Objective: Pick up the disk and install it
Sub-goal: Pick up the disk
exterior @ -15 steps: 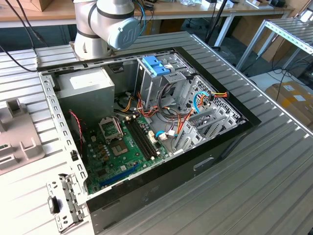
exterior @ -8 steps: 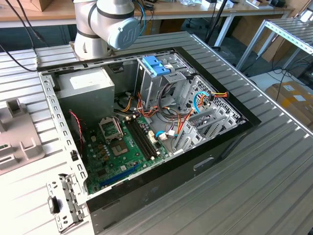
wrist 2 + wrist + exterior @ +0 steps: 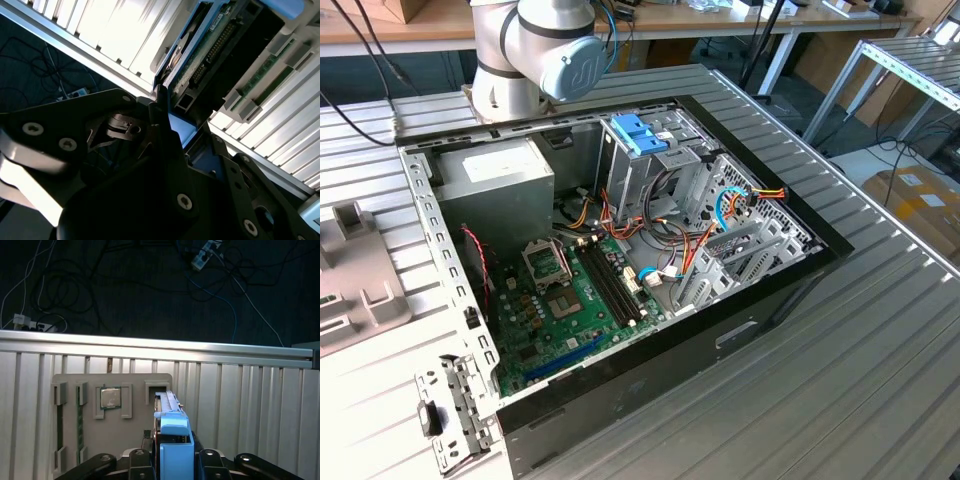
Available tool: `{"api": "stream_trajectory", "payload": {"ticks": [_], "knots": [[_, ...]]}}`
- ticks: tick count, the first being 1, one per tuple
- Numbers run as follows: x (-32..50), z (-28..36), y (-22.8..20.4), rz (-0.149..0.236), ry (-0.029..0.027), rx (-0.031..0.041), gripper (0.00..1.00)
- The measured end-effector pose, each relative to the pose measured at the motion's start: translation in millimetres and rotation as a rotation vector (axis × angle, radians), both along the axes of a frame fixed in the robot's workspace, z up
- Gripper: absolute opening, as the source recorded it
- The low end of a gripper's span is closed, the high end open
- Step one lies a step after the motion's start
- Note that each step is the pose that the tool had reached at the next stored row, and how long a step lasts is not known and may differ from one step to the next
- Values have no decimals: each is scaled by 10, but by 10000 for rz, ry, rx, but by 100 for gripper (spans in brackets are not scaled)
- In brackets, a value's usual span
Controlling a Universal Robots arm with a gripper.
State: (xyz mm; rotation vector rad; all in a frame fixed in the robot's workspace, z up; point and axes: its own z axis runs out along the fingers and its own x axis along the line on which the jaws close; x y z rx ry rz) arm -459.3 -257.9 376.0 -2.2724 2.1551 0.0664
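Black metal fingers (image 3: 141,456) of my gripper (image 3: 175,456) sit narrow, clamped on the disk (image 3: 172,422), a flat dark-grey rectangular drive edged by a light-blue plastic carrier rail. It stands on edge at a slot of the grey moulded holder plate (image 3: 135,382) on the ribbed aluminium table (image 3: 250,405). I judge it stiff, dense and smooth enough to slip. The hold belongs on its broad flat faces, clear of the fragile-looking connector pins (image 3: 212,52). My fingers hide its lower edge, so I cannot tell whether it is seated or lifted.
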Motion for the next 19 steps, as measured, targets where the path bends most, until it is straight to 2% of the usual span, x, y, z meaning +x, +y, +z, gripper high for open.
{"api": "stream_trajectory", "payload": {"ticks": [19], "knots": [[0,95,0,0,0,5,37]]}}
